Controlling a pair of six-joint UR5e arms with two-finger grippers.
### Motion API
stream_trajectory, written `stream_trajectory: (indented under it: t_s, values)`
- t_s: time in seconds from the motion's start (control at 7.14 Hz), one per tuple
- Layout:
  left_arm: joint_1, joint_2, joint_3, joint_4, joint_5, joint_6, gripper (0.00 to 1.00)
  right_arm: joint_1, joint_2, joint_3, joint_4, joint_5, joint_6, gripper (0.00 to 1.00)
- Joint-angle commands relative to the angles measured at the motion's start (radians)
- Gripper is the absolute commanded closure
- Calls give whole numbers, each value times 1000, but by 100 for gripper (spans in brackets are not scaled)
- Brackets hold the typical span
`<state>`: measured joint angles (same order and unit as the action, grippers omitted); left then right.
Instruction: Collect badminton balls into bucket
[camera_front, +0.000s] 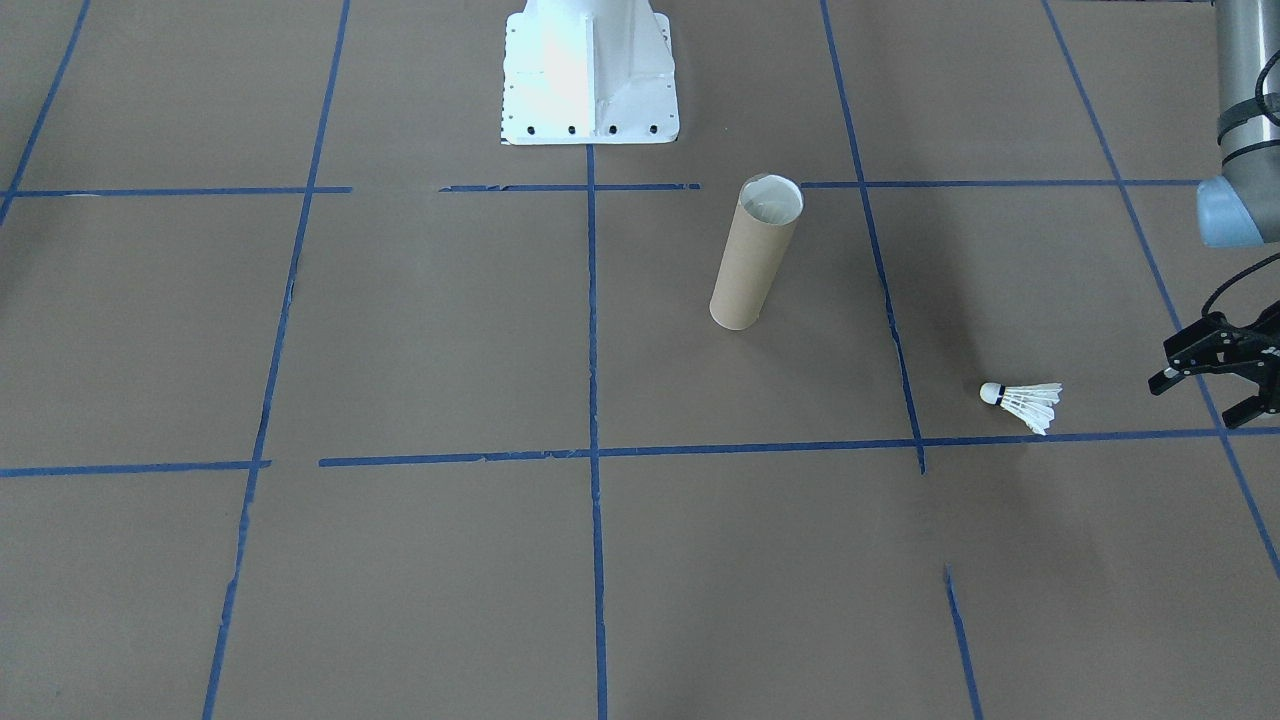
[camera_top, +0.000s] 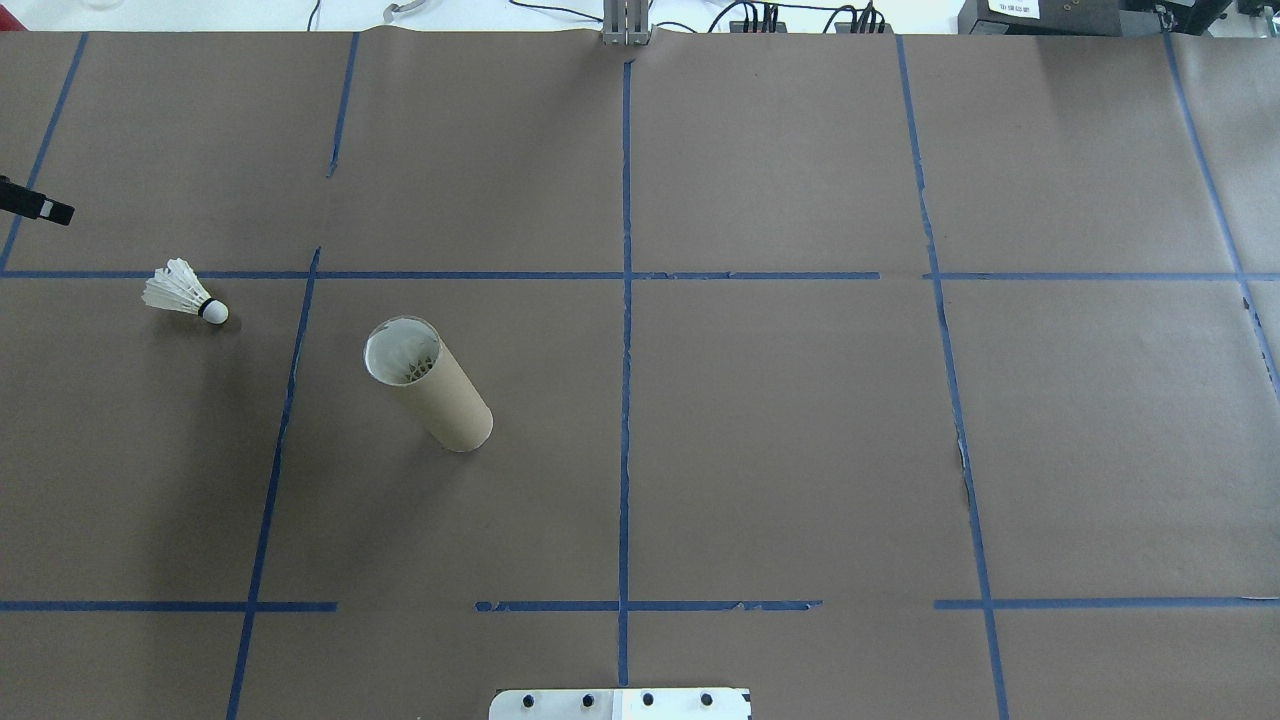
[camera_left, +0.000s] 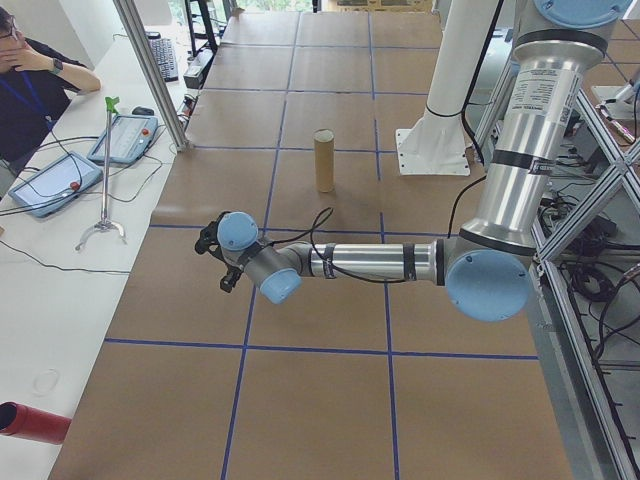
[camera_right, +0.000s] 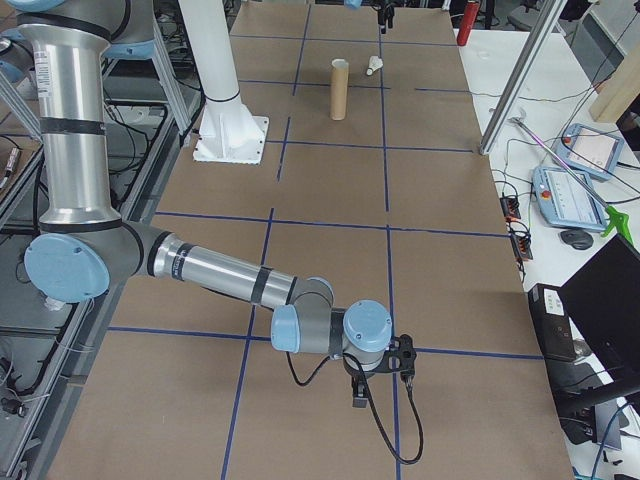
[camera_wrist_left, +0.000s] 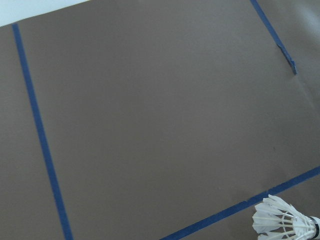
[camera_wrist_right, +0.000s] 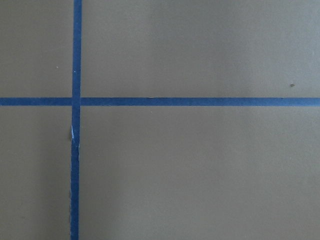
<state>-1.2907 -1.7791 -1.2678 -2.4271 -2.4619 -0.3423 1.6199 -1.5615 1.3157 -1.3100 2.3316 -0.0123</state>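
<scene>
One white feather shuttlecock (camera_front: 1022, 402) lies on its side on the brown paper, cork tip toward the bucket; it also shows in the overhead view (camera_top: 185, 293) and low right in the left wrist view (camera_wrist_left: 284, 223). The bucket (camera_front: 755, 252), a brown cardboard tube, stands upright with its pale mouth open; white feathery shapes show inside it (camera_top: 404, 353). My left gripper (camera_front: 1196, 400) hovers open and empty just beyond the shuttlecock's feather end, apart from it. My right gripper (camera_right: 383, 372) hangs low over the far end of the table; I cannot tell whether it is open or shut.
The white robot base (camera_front: 590, 75) stands behind the bucket. Blue tape lines (camera_wrist_right: 75, 120) grid the paper. A person sits at a side table with tablets (camera_left: 55, 185), and a red cylinder (camera_left: 30, 422) lies off the table's edge.
</scene>
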Motion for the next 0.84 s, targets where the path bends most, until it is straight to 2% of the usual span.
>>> stream_trajectory:
  t_s: [0.0,0.42,0.7]
  values:
    - [10,-5,45,-97,-52,-68,0,0,0,0,0,0,0,0]
    - [80,-5,94,-300,-39,-372,0,0,0,0,0,0,2,0]
    - [175,-5,113,-445,106,-581,0,0,0,0,0,0,0,0]
